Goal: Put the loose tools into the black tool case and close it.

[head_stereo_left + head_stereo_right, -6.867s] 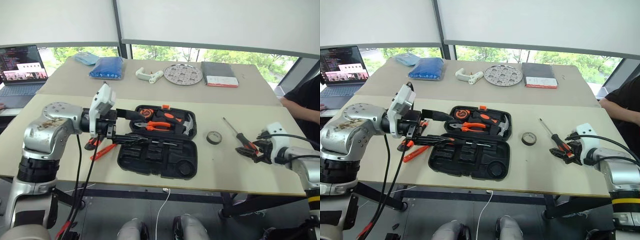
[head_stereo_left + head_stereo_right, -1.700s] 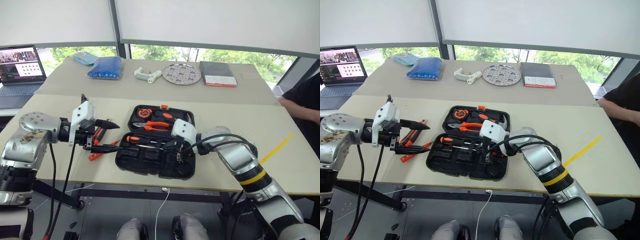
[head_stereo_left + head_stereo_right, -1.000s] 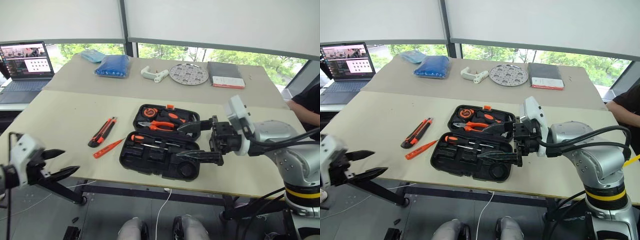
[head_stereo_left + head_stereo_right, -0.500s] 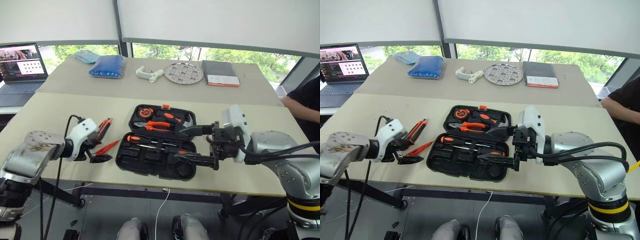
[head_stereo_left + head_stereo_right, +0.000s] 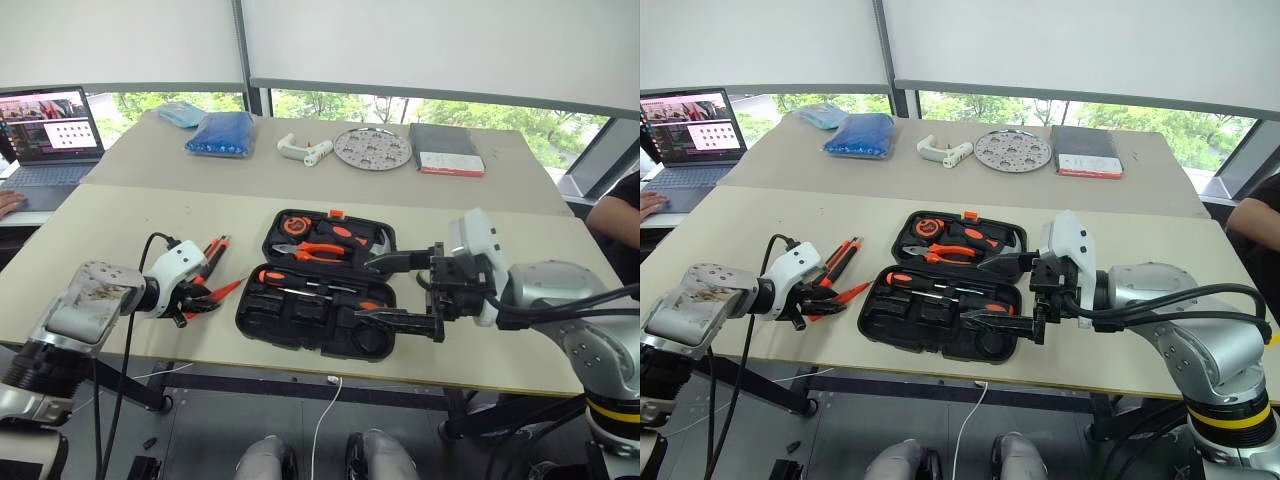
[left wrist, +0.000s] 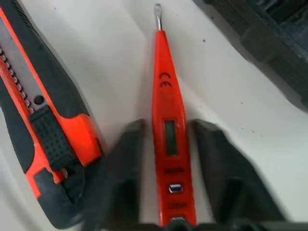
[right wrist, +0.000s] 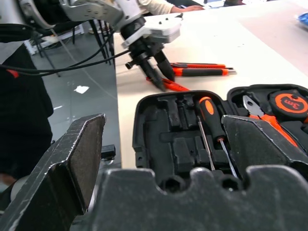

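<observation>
The black tool case (image 5: 300, 322) lies open mid-table, with pliers, a hammer and a tape measure in its lid. One orange-and-black screwdriver (image 5: 276, 277) rests in the near half and a second one (image 5: 368, 305) lies to its right. Left of the case, the slim orange tester screwdriver (image 6: 167, 130) lies on the table beside the utility knife (image 6: 43, 120). My left gripper (image 5: 197, 299) is down on the table, its fingers closed in on both sides of the tester. My right gripper (image 5: 362, 290) hovers open above the case's right side, holding nothing.
On the far table stand a laptop (image 5: 40, 130), a blue bag (image 5: 218, 133), a white part (image 5: 303, 150), a round perforated plate (image 5: 372, 148) and a dark book with a red edge (image 5: 445, 148). A person's hand (image 5: 8, 203) rests at the left edge.
My left gripper has slid in toward the case and its wide fingers have drawn together around the orange tester. The right gripper has stayed open over the case.
</observation>
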### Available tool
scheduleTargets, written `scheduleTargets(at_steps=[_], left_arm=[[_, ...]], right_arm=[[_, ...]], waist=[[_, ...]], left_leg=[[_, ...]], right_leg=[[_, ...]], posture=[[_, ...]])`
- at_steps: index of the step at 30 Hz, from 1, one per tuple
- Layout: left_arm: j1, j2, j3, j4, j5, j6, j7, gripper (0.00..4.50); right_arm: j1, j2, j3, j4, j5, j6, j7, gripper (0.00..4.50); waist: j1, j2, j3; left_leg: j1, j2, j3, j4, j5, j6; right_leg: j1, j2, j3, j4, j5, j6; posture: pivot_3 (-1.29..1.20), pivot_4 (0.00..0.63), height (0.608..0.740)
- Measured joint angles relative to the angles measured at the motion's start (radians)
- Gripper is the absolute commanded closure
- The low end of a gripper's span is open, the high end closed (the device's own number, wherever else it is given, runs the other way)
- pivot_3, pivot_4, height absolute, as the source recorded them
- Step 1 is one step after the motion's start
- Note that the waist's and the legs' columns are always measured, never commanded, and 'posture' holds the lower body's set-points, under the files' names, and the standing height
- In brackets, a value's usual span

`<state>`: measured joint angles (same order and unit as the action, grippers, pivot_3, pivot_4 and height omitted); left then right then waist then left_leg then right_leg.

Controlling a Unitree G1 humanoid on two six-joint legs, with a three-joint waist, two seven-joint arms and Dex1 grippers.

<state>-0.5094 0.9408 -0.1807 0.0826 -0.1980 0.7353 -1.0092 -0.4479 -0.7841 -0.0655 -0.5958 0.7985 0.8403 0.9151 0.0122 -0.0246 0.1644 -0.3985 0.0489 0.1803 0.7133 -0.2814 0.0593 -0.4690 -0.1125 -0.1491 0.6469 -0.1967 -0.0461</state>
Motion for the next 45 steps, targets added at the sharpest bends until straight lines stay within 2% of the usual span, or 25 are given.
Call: scheduleTargets(at_steps=[8,11,14,17,21,25,32,43,45], left_arm=[[-0.035,0.015,0.004,0.072,0.008,-0.042,-0.057,4.08],[-0.089,0.042,0.01,0.092,0.007,-0.133,-0.135,4.08],[-0.184,0.05,0.013,0.1,-0.008,-0.309,-0.294,4.08],[-0.283,0.008,0.002,0.117,-0.037,-0.392,-0.433,4.08],[-0.346,-0.087,-0.107,0.175,0.011,-0.517,-0.559,4.08],[-0.375,-0.174,-0.199,0.291,0.097,-0.632,-0.591,4.08],[-0.435,-0.273,-0.234,0.43,0.196,-0.713,-0.575,4.08],[-0.444,-0.334,-0.233,0.51,0.235,-0.725,-0.581,4.08],[-0.444,-0.337,-0.233,0.514,0.235,-0.728,-0.583,3.07]], right_arm=[[0.066,-0.083,0.0,-0.009,0.009,0.0,0.031,0.0],[0.123,-0.124,-0.006,-0.03,0.009,-0.001,0.049,0.0],[0.168,-0.141,-0.016,-0.056,0.004,-0.019,0.06,0.0],[0.194,-0.144,-0.023,-0.068,-0.007,-0.035,0.056,0.0],[0.213,-0.15,-0.025,-0.083,-0.026,-0.047,0.04,0.0],[0.225,-0.148,-0.026,-0.091,-0.029,-0.047,0.014,0.0],[0.238,-0.137,-0.029,-0.122,-0.027,-0.047,-0.039,0.0],[0.258,-0.129,-0.057,-0.125,-0.023,-0.047,-0.088,0.0],[0.258,-0.128,-0.057,-0.125,-0.023,-0.047,-0.09,0.0]], waist=[[-0.001,-0.001,0.0],[0.0,-0.002,0.001],[0.005,-0.002,0.001],[0.006,-0.002,0.001],[0.005,-0.002,0.001],[-0.002,-0.002,0.001],[0.0,-0.002,0.001],[-0.001,-0.002,0.001],[-0.001,-0.002,0.001]], left_leg=[[-0.002,0.0,-0.001,0.0,0.0,0.0],[-0.005,0.0,-0.001,0.001,0.0,0.001],[-0.006,0.0,-0.001,0.003,0.0,0.001],[-0.006,-0.001,-0.001,0.004,0.0,0.002],[-0.006,-0.001,-0.001,0.006,0.0,0.003],[-0.007,0.001,-0.001,0.008,0.0,0.003],[-0.008,0.001,-0.002,0.009,-0.001,0.005],[-0.009,0.001,-0.002,0.014,-0.003,0.009],[-0.009,0.001,-0.002,0.014,-0.004,0.009]], right_leg=[[-0.001,-0.001,-0.001,0.0,0.0,0.0],[-0.003,0.0,-0.002,0.0,0.0,0.0],[-0.003,0.0,-0.002,-0.001,0.0,0.0],[-0.002,0.0,-0.002,-0.001,0.0,0.0],[-0.002,0.002,-0.002,0.0,0.0,0.001],[-0.002,0.003,-0.002,0.0,0.0,0.0],[-0.002,0.002,-0.002,0.0,0.0,0.001],[-0.002,0.002,-0.002,0.0,0.001,0.001],[-0.002,0.002,-0.001,0.0,0.001,0.002]], posture=[[0.0,0.15,0.718],[0.0,0.15,0.718],[0.0,0.15,0.718],[0.0,0.15,0.718],[0.0,0.15,0.718],[0.0,0.15,0.718],[0.0,0.15,0.718],[0.0,0.15,0.718],[0.0,0.15,0.718]])
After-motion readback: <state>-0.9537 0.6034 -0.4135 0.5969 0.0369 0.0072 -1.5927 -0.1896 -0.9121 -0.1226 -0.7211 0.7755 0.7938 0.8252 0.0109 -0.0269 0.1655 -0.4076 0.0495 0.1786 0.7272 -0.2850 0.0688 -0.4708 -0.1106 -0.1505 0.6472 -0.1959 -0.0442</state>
